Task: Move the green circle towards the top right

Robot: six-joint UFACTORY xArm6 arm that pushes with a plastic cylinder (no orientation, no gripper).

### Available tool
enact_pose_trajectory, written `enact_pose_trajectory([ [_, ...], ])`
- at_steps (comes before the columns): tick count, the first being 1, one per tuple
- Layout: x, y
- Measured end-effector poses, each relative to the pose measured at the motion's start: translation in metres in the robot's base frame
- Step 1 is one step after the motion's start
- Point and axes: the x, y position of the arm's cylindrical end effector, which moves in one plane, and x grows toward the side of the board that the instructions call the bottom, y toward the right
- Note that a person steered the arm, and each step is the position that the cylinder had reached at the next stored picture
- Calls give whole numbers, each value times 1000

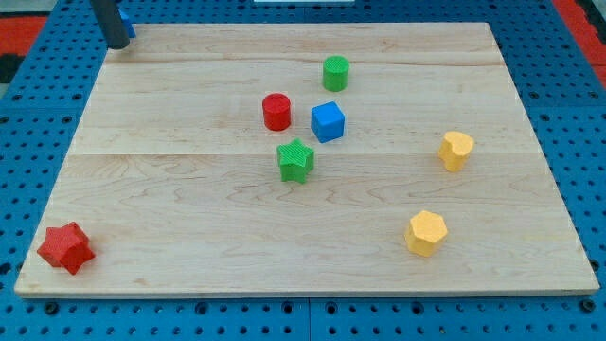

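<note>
The green circle (pixel 335 72) is a short green cylinder standing on the wooden board (pixel 189 199), above the middle and a little to the view's right. My tip (pixel 117 43) is at the board's top left corner, far to the left of the green circle and touching no block that I can make out. Just below the green circle are a blue cube (pixel 328 121) and a red cylinder (pixel 276 111). A green star (pixel 295 159) lies below those.
A blue block (pixel 128 28) peeks out from behind the rod at the top left. A red star (pixel 65 247) sits at the bottom left corner. Two yellow blocks are on the right, one (pixel 455 150) above the other (pixel 426 232).
</note>
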Motion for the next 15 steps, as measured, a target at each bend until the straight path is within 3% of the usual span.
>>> enact_pose_trajectory([
  [3,1,18],
  [6,101,206],
  [8,94,254],
  [10,52,345],
  [12,52,452],
  [15,77,415],
])
